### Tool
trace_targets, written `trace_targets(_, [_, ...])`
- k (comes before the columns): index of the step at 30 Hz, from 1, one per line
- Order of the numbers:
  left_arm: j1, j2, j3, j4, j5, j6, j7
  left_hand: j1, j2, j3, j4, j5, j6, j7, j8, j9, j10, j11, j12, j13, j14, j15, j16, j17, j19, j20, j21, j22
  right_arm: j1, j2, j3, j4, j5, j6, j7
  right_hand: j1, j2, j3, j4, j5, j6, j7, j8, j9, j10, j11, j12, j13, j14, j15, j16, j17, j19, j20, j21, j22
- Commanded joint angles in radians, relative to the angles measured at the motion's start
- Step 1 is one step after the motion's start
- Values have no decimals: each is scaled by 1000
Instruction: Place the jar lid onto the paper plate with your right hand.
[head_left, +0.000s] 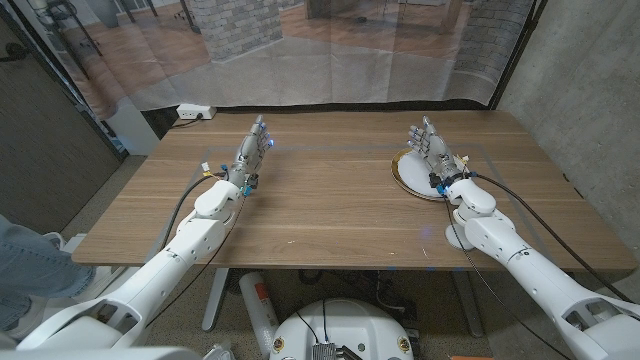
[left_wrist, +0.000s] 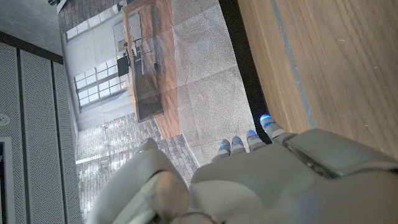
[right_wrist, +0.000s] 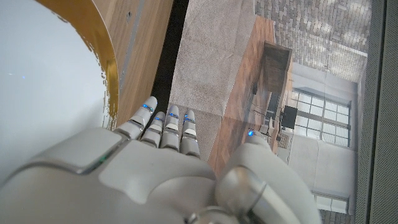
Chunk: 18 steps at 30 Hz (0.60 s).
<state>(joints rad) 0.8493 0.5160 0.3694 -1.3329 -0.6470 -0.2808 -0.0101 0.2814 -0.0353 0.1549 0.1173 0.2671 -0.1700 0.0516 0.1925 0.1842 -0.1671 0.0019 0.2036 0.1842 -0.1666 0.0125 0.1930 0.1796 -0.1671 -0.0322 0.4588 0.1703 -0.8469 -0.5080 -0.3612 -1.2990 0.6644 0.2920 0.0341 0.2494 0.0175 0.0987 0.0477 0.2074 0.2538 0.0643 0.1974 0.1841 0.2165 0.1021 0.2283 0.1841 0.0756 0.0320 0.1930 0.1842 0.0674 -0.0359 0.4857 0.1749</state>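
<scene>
Head view: your right hand (head_left: 436, 152) stands on its edge over the paper plate (head_left: 408, 178), fingers straight and apart, holding nothing.
Plate: white with a gold rim, on the table (head_left: 330, 205), partly hidden behind your right hand.
Jar lid: you cannot see it anywhere near the plate.
Left hand (head_left: 250, 155): well apart from the plate, fingers apart, empty.
Handling: a jar lid is likely light, stiff and a bit slippery, so pinch it by its rim.
</scene>
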Motion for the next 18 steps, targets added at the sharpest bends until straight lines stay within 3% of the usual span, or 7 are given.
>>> trace_targets(1, [7, 4, 0, -35, 5, 22, 21, 10, 0, 7, 0, 7, -29, -1, 7, 4, -58, 1, 6, 4, -105, -1, 6, 4, -249, -39, 4, 3, -15, 5, 12, 6, 19, 19, 6, 9, 0, 8, -4, 5, 6, -2, 5, 3, 7, -8, 2, 3, 10, 0, 5, 4, 11, -35, 3, 1])
trace_targets(9, [-9, -1, 9, -31, 12, 28, 18, 13, 5, 8, -1, 6, -24, 1, 8, 4, -55, 5, 6, 3, -103, -1, 6, 4, -245, -46, 0, 4, -19, -1, 15, -1, 16, 24, 8, 10, 0, 9, -6, 3, 2, -1, 2, 4, 8, -4, 2, 3, 11, -5, 5, 4, 14, -36, 0, 2])
trace_targets(18, [-16, 4, 15, -38, 17, 48, 20, 16, 8, 8, -3, 5, -22, 2, 8, 3, -54, 3, 6, 3, -103, -1, 5, 4, -246, -42, -5, 4, -27, -13, 18, -20, 1, 37, -2, 21, 8, 14, -12, 3, 2, -2, 2, 4, 12, -18, 3, 3, 16, -7, 5, 3, 19, -36, -4, 2])
